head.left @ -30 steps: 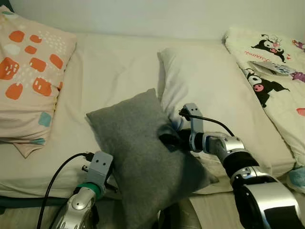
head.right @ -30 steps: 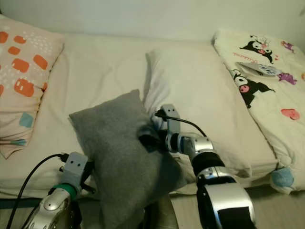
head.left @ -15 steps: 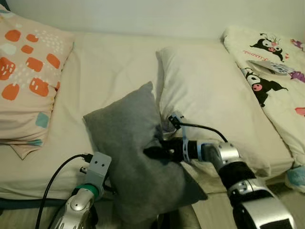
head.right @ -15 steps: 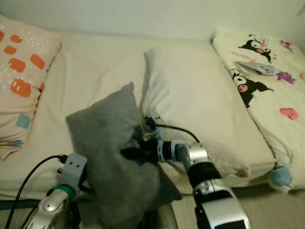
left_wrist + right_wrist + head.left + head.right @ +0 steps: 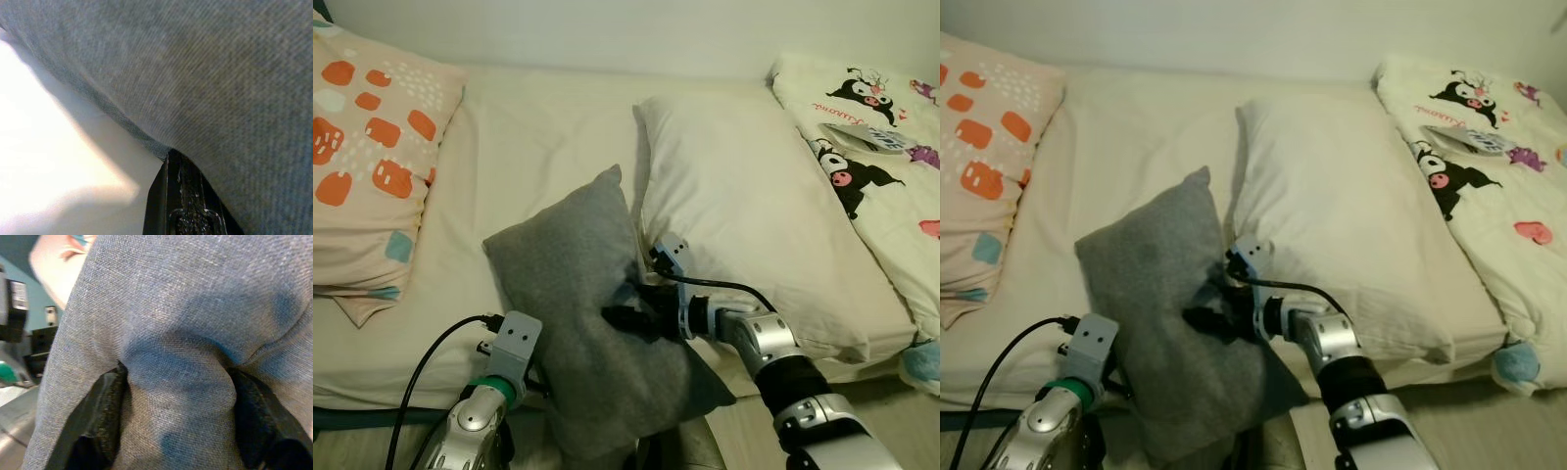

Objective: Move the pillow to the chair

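1. Since a second ago your right gripper (image 5: pixel 628 319) has swung in from the grey pillow's (image 5: pixel 592 323) right edge onto its front face, and the pillow has turned more upright.
2. You now have the right gripper's fingers (image 5: pixel 100 418) pinching a fold of the grey fabric between them, closed on the pillow.
3. Your left gripper (image 5: pixel 182 205) sits at the pillow's lower left edge, one black finger touching the fabric; whether it grips, you cannot tell.
4. You see the grey pillow standing tilted at the near edge of the bed (image 5: pixel 538 147), leaning beside the white pillow (image 5: pixel 744 196).
5. To your left lies an orange-patterned pillow (image 5: pixel 372 157); to your right, a cartoon-print quilt (image 5: pixel 871 147).
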Available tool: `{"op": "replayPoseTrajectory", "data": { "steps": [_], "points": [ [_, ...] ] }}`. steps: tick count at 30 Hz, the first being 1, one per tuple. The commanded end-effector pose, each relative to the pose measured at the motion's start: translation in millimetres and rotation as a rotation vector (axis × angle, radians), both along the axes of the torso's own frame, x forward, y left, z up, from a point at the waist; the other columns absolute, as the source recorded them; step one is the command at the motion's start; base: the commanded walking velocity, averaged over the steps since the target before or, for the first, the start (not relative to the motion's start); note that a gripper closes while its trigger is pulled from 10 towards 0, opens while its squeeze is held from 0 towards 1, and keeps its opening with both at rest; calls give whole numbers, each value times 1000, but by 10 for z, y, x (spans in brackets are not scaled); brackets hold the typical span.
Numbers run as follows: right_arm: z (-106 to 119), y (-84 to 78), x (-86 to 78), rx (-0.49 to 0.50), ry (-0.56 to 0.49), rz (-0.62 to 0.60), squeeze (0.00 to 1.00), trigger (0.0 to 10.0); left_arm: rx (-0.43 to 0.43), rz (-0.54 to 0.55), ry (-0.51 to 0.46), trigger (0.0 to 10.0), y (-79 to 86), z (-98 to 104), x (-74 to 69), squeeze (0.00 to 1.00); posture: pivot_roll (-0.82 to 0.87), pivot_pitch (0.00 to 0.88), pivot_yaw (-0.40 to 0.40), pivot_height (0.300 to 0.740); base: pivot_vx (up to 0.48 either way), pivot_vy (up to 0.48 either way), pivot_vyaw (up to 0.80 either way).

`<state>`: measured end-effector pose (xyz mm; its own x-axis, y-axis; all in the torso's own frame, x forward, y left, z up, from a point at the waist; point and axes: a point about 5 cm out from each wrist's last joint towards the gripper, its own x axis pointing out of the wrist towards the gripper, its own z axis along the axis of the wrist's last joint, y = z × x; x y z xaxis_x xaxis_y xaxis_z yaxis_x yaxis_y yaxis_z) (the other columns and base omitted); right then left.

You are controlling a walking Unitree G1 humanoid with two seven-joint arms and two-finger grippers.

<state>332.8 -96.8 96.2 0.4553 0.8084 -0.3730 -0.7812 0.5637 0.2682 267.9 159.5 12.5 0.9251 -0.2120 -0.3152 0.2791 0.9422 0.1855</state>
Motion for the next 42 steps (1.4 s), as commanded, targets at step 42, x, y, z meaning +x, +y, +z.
{"op": "replayPoseTrajectory", "data": {
  "steps": [42],
  "points": [
    [-3, 371, -159, 342, 124, -151, 0, 0, -67, 67, -118, 10000, 53, 149, 80, 0, -4, 0, -72, 566, 0, 0, 0]
  ]
}}
